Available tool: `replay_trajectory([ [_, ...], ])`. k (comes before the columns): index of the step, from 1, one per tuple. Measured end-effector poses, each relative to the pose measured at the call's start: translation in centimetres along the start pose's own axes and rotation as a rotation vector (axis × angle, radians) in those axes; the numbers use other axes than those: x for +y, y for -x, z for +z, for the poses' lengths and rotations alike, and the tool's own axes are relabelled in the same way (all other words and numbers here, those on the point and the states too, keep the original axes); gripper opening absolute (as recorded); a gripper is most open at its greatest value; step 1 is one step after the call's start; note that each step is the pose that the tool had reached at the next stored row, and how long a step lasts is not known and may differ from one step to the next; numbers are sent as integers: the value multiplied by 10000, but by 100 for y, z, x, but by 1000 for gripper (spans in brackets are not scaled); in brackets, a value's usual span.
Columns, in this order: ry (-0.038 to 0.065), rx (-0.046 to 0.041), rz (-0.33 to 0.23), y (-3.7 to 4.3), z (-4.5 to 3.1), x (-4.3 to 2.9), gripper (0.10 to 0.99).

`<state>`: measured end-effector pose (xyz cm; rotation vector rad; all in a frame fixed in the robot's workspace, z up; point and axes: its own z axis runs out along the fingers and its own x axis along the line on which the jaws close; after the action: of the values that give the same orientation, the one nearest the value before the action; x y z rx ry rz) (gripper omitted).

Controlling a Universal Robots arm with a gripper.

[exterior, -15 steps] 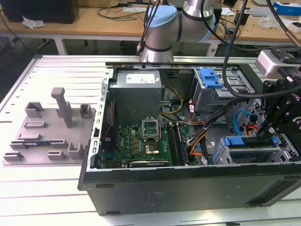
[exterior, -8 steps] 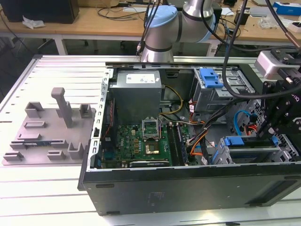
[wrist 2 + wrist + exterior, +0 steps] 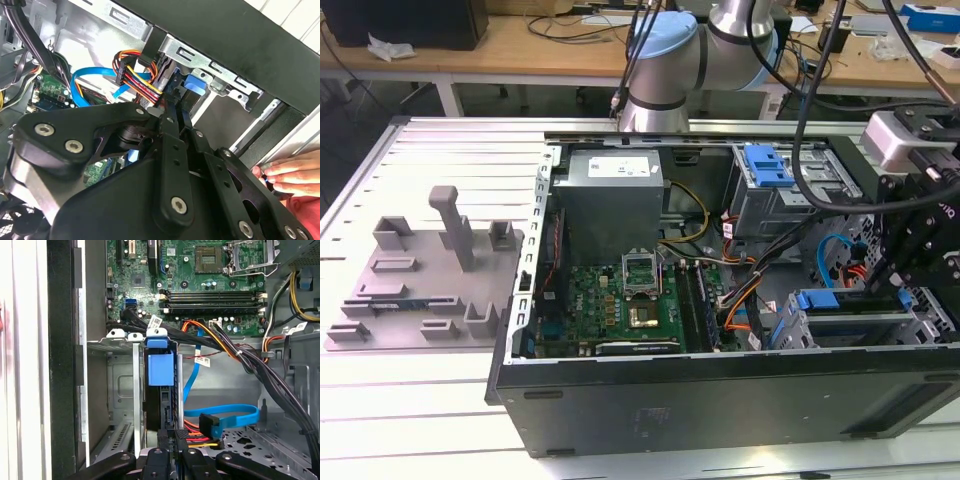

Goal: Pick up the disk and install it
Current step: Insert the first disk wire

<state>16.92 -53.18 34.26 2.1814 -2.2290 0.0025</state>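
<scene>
One disk (image 3: 161, 390) is seen standing on edge in the metal drive cage (image 3: 120, 390) of the open computer case (image 3: 720, 400), its blue carrier frame toward the motherboard (image 3: 210, 270). In the first wrist view the fingers (image 3: 172, 445) of the gripper (image 3: 172, 440) are clenched on the disk's near edge, so the drive appears largely seated, not yet released. The step in hand is judged to be the final seating: the push should be kept in line with the cage rails, without tilt, until the carrier sits flush. The blue data cable (image 3: 225, 417) and the coloured power wires (image 3: 200, 440) lie just beside the fingers and should not be trapped. A person's hand (image 3: 290, 172) rests at the case edge in the second wrist view and should be kept clear.
</scene>
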Motion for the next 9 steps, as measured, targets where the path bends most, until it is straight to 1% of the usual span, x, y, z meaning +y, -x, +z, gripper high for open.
replay_trajectory([
  [9,0,5,0,1,40,-1,165],
])
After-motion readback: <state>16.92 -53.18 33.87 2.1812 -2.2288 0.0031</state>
